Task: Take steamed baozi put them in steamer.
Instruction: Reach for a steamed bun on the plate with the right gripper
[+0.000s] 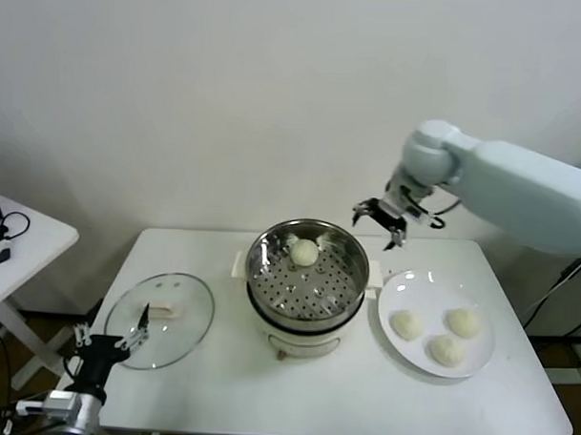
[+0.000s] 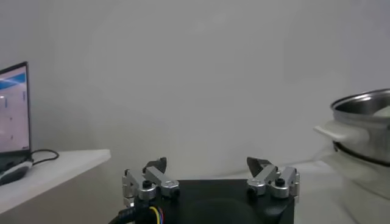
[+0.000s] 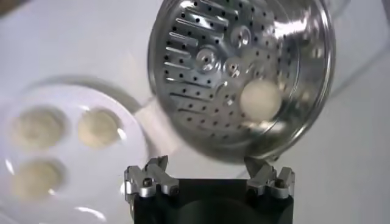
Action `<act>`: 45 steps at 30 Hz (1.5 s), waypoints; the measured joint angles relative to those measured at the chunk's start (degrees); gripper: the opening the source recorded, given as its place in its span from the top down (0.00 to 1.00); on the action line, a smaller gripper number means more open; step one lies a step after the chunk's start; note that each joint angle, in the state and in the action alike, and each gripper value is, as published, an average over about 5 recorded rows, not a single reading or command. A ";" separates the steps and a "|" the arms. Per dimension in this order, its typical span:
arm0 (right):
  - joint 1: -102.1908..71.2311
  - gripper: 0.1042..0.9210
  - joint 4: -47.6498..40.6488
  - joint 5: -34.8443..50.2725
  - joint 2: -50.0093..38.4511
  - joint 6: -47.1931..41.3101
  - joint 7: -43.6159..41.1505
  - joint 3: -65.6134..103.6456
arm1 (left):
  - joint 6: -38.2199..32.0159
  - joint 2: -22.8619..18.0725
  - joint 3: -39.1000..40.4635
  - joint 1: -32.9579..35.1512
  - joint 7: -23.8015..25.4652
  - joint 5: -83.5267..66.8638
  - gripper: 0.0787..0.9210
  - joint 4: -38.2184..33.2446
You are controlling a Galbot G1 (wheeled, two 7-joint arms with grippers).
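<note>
While one baozi sits in steamer, three (plated) wait.

— How many baozi do you count?
— Four: one baozi in the steamer, and three baozi on the plate.
— Steamers?
— One steamer, one glass lid, one white plate.
— And tools?
— Two: left tool, right tool.

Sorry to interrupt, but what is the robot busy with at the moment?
It is moving buns from a plate into the steamer. One bun lies in the steamer and three buns wait on the plate. The right gripper hovers open and empty above, between steamer and plate. The left gripper sits open beside the glass lid.
</note>
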 measured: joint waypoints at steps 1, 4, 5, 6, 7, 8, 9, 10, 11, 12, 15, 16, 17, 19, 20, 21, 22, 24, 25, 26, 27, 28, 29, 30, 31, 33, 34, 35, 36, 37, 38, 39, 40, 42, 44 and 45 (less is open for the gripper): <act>-0.89 0.12 0.09 0.80 -1.22 -1.13 0.36 0.17 | 0.04 -0.01 0.12 -0.09 0.00 0.09 0.12 -0.08; -4.19 0.12 0.13 2.40 -4.17 -4.12 1.38 1.34 | 0.14 -0.06 0.43 -0.25 -0.01 0.32 0.12 -0.17; -5.46 0.12 0.09 2.70 -4.91 -4.97 1.66 1.89 | 0.17 -0.10 0.50 -0.27 -0.02 0.39 0.12 -0.19; -6.75 0.12 0.02 2.90 -5.53 -5.74 1.90 2.45 | 0.19 -0.15 0.56 -0.26 -0.02 0.46 0.12 -0.21; -8.10 0.12 -0.09 3.01 -6.08 -6.48 2.11 3.02 | 0.21 -0.21 0.60 -0.25 -0.03 0.52 0.12 -0.25; -9.47 0.12 -0.23 3.07 -6.55 -7.17 2.31 3.57 | 0.22 -0.28 0.63 -0.24 -0.03 0.58 0.12 -0.29; -10.77 0.12 -0.38 3.08 -6.94 -7.80 2.51 4.08 | 0.22 -0.34 0.64 -0.23 -0.04 0.62 0.12 -0.32; -12.06 0.12 -0.55 3.07 -7.29 -8.40 2.69 4.57 | 0.22 -0.40 0.64 -0.22 -0.04 0.65 0.12 -0.34; -13.30 0.12 -0.75 3.04 -7.57 -8.94 2.86 5.03 | 0.22 -0.45 0.64 -0.21 -0.04 0.67 0.12 -0.34; -14.45 0.12 -0.96 3.00 -7.78 -9.40 2.99 5.42 | 0.21 -0.48 0.65 -0.20 -0.04 0.70 0.12 -0.32; -17.60 0.12 -1.71 2.88 -8.13 -10.56 3.15 6.35 | 0.19 -0.52 0.64 -0.18 -0.04 0.76 0.12 -0.24; -18.53 0.12 -1.98 2.82 -8.16 -10.88 3.15 6.59 | 0.18 -0.54 0.64 -0.17 -0.04 0.76 0.12 -0.21; -19.40 0.12 -2.26 2.74 -8.18 -11.17 3.13 6.84 | 0.17 -0.56 0.64 -0.17 -0.05 0.76 0.12 -0.18; -20.99 0.12 -2.88 2.54 -8.12 -11.72 3.09 7.36 | 0.13 -0.64 0.63 -0.22 -0.07 0.76 0.12 -0.07; -21.76 0.12 -3.22 2.43 -8.04 -11.99 3.09 7.66 | 0.11 -0.68 0.64 -0.27 -0.09 0.76 0.12 0.02; -22.49 0.12 -3.58 2.32 -7.93 -12.24 3.13 8.00 | 0.09 -0.73 0.67 -0.32 -0.11 0.75 0.12 0.12; -23.20 0.12 -3.96 2.23 -7.77 -12.49 3.20 8.34 | 0.05 -0.77 0.71 -0.37 -0.12 0.75 0.12 0.23; -24.49 0.12 -4.71 2.08 -7.41 -12.92 3.44 9.00 | -0.02 -0.83 0.81 -0.41 -0.14 0.76 0.12 0.46; -25.07 0.12 -5.09 2.01 -7.20 -13.10 3.59 9.31 | -0.06 -0.85 0.85 -0.41 -0.13 0.76 0.12 0.56; -25.59 0.12 -5.48 1.95 -6.97 -13.27 3.77 9.61 | -0.09 -0.86 0.88 -0.41 -0.13 0.76 0.12 0.66; -26.04 0.12 -5.85 1.88 -6.73 -13.41 3.94 9.89 | -0.12 -0.86 0.90 -0.40 -0.13 0.76 0.12 0.74; -26.45 0.12 -6.25 1.82 -6.47 -13.55 4.12 10.18 | -0.15 -0.86 0.90 -0.40 -0.13 0.76 0.12 0.80; -26.81 0.12 -6.66 1.77 -6.19 -13.68 4.31 10.47 | -0.17 -0.86 0.90 -0.40 -0.13 0.76 0.12 0.85; -27.10 0.12 -7.07 1.70 -5.88 -13.80 4.49 10.77 | -0.18 -0.85 0.90 -0.41 -0.13 0.76 0.12 0.91; -27.35 0.12 -7.49 1.63 -5.54 -13.91 4.64 11.05 | -0.19 -0.84 0.90 -0.41 -0.12 0.76 0.12 0.96; -27.78 0.12 -8.34 1.43 -4.80 -14.06 4.89 11.51 | -0.21 -0.81 0.89 -0.44 -0.12 0.76 0.12 1.09; -27.98 0.12 -8.78 1.31 -4.39 -14.11 4.97 11.71 | -0.22 -0.79 0.89 -0.45 -0.12 0.76 0.12 1.17; -28.16 0.12 -9.20 1.20 -3.99 -14.15 5.04 11.87 | -0.23 -0.78 0.88 -0.46 -0.12 0.76 0.12 1.25; -28.32 0.12 -9.62 1.09 -3.60 -14.18 5.11 12.01 | -0.25 -0.77 0.86 -0.48 -0.12 0.76 0.12 1.33; -28.48 0.12 -10.04 0.97 -3.20 -14.21 5.16 12.13 | -0.26 -0.76 0.85 -0.49 -0.12 0.76 0.12 1.41; -28.62 0.12 -10.44 0.85 -2.81 -14.23 5.20 12.23 | -0.28 -0.75 0.83 -0.50 -0.12 0.76 0.12 1.48; -28.76 0.12 -10.82 0.74 -2.46 -14.24 5.23 12.29 | -0.30 -0.74 0.81 -0.51 -0.12 0.76 0.12 1.56; -28.91 0.12 -11.17 0.63 -2.11 -14.25 5.24 12.32 | -0.31 -0.73 0.80 -0.53 -0.11 0.75 0.12 1.63; -29.26 0.12 -11.78 0.46 -1.50 -14.27 5.20 12.39 | -0.34 -0.73 0.74 -0.59 -0.11 0.75 0.12 1.78; -29.64 0.12 -12.34 0.28 -0.97 -14.29 5.12 12.56 | -0.34 -0.72 0.67 -0.67 -0.11 0.72 0.12 1.92; -29.81 0.12 -12.61 0.16 -0.73 -14.30 5.06 12.68 | -0.35 -0.70 0.63 -0.72 -0.11 0.70 0.12 2.00</act>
